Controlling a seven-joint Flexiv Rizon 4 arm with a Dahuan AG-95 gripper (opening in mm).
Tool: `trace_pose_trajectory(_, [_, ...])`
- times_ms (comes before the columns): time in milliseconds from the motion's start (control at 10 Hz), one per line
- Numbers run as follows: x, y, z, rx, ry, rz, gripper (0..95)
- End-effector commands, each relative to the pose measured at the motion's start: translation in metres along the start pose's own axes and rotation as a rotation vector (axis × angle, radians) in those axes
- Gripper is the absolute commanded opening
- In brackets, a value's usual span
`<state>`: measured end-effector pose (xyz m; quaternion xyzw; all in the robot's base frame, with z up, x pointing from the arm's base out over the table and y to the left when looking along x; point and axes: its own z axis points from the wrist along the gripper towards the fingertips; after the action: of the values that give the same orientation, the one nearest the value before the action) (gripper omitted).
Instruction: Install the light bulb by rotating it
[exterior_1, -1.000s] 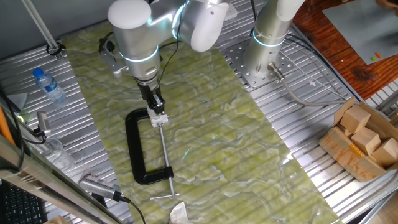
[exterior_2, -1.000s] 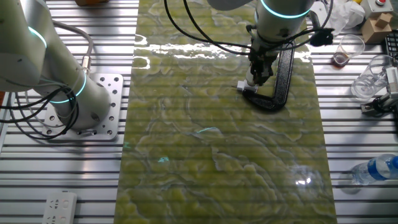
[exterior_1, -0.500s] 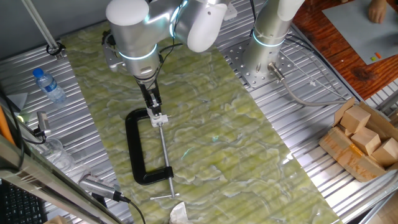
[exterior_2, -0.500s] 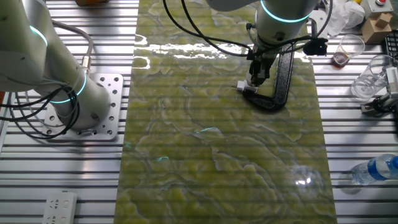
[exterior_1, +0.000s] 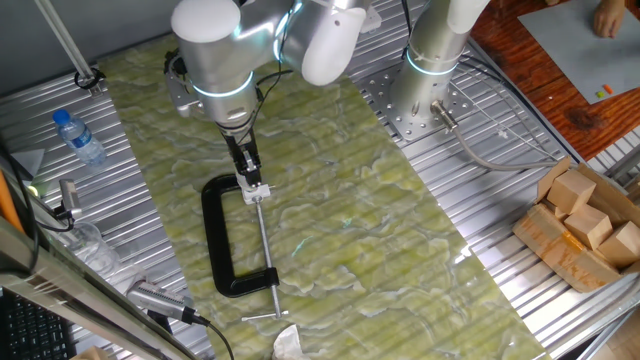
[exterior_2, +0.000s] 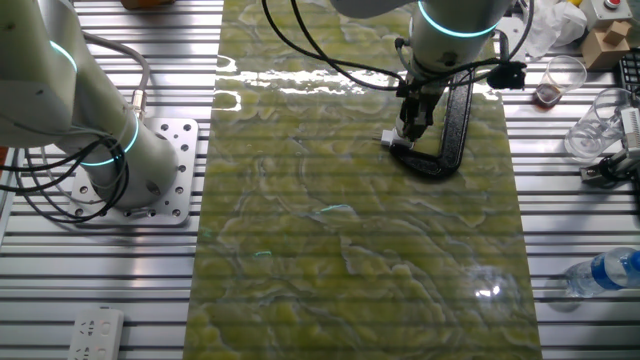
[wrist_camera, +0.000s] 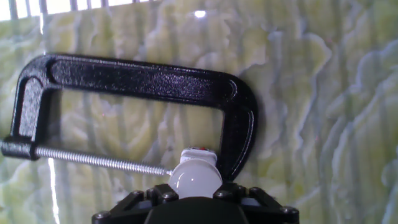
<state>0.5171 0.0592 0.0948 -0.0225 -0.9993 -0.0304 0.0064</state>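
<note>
The pincer (wrist_camera: 196, 198) is sitting closed around the light bulb (wrist_camera: 196, 176), its dark fingers pressing in on the bulb's white dome from both sides at the bottom of the hand view. Just beyond the fingertips the bulb is meeting the white socket fitting (wrist_camera: 198, 154), which the black C-clamp (wrist_camera: 155, 78) is pinning between its screw and its frame.

Compared with a second ago, the wrist is standing at a different angle about its own axis: the side fixtures on the arm are pointing elsewhere, while the fingertips are keeping the same spot over the socket. Since half a second ago nothing is visibly turning. My reading is that a twist has just been delivered and the pincer is pausing at the end of that stroke; how deep the bulb is seated cannot be told from here.

Under the pincer the green marbled mat (exterior_1: 340, 230) is lying flat, with the clamp resting on it. Out past the mat the ribbed metal table (exterior_2: 300, 320) is carrying a plastic bottle (exterior_1: 78, 137) off to one side, wooden blocks (exterior_1: 585, 222) in a box well away on the other, and a second arm's base (exterior_1: 425, 95) is standing behind the working arm.
</note>
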Motion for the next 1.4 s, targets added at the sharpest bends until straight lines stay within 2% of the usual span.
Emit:
trace_pose_trajectory(100, [-0.0004, 0.0, -0.0016, 0.021, 0.002, -0.09, 76.0])
trace_pose_trajectory(200, [-0.0003, 0.0, -0.0017, 0.042, 0.001, -0.386, 76.0])
trace_pose_trajectory(300, [-0.0002, 0.0001, -0.0026, 0.045, -0.006, -0.577, 76.0])
trace_pose_trajectory(400, [-0.0002, 0.0002, -0.0038, 0.037, -0.012, -0.718, 76.0])
trace_pose_trajectory(500, [-0.0001, 0.0001, -0.0039, 0.032, -0.012, -0.795, 76.0])
trace_pose_trajectory(600, [0.0001, -0.0001, -0.0038, 0.037, -0.004, -0.946, 76.0])
trace_pose_trajectory(700, [0.0004, -0.0004, -0.0036, 0.038, -0.003, -1.039, 76.0])
trace_pose_trajectory(1100, [0.0018, -0.0018, -0.0013, 0.019, -0.009, -1.266, 76.0])
trace_pose_trajectory(1400, [0.0021, -0.0021, -0.0012, 0.031, -0.007, -1.347, 76.0])
